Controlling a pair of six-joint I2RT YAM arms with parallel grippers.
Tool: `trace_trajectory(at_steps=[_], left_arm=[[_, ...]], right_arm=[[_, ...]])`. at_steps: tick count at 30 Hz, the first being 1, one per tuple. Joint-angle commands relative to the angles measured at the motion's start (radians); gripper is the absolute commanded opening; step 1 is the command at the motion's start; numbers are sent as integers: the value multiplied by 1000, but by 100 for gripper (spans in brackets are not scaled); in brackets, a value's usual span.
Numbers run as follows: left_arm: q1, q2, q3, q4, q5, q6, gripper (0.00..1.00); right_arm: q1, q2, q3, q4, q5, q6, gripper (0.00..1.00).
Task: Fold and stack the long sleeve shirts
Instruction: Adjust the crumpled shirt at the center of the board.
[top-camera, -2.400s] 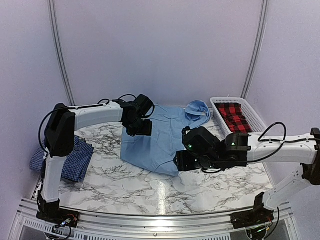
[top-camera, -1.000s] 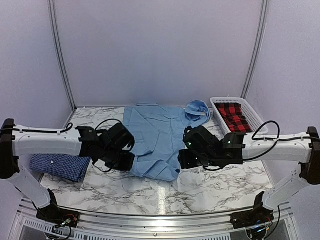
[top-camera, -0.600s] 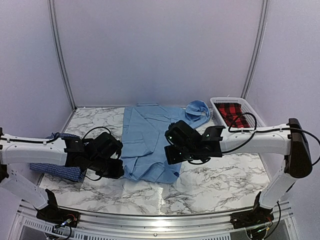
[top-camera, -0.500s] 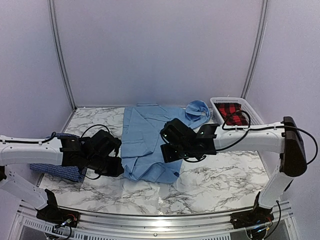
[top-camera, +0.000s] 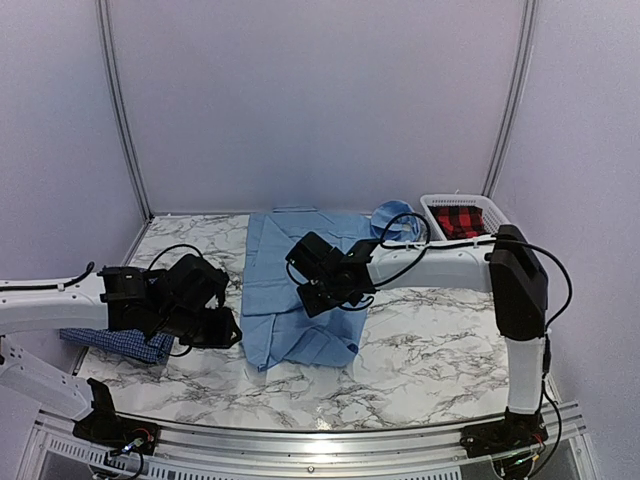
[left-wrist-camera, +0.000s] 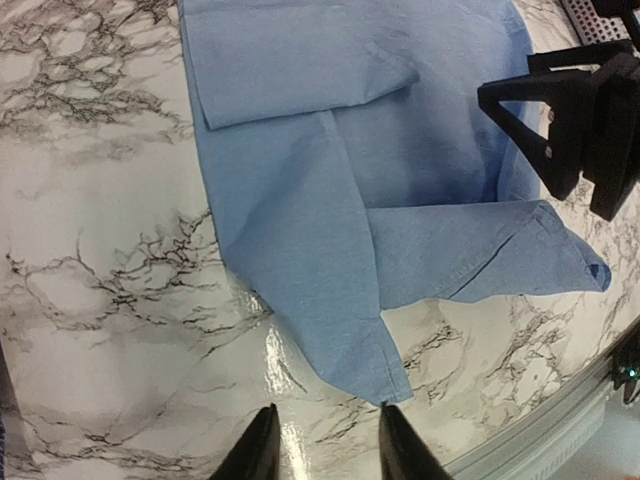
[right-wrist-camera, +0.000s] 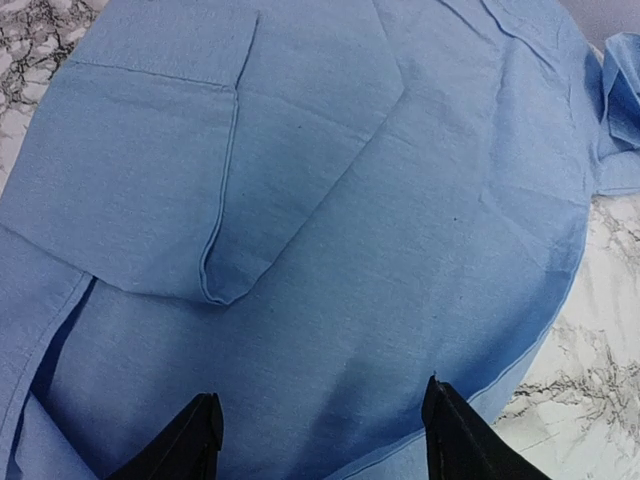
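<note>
On the marble desk (top-camera: 430, 350), mid-way across, the light blue shirt (top-camera: 300, 290) lies flat, one sleeve folded over. Above its centre hovers the right hand (right-wrist-camera: 320, 440), spread wide, empty. Just beside its near corner, the left hand (left-wrist-camera: 325, 440) is narrowly parted, empty. At far left lies the dark checked shirt (top-camera: 110, 340).

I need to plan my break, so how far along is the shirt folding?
Done: the dark blue checked shirt lies as a compact bundle at the left edge of the marble table, seemingly folded. In hand: the plain light blue button-up shirt is spread mid-table with a side and a sleeve folded in; left gripper and right gripper both open, holding nothing. Left: fold it shorter, then stack the two.
</note>
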Motion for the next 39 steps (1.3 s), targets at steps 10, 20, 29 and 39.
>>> trace_trajectory(at_steps=[10,20,29,39], left_arm=[[-47,195,-30,132,24,-155,69],[-62,202,-137,238,66,-221,7],[-62,-28,-289,111,103,-238,0],[-62,-100,-316,28,169,-212,26]], right_arm=[[-8,-21,-93,-19,-66,-24,64],[-22,-199,-328,-59,-35,36,64],[-66,-452,-557,-102,-9,109,64],[68,-546,-511,-116,-41,231,63]])
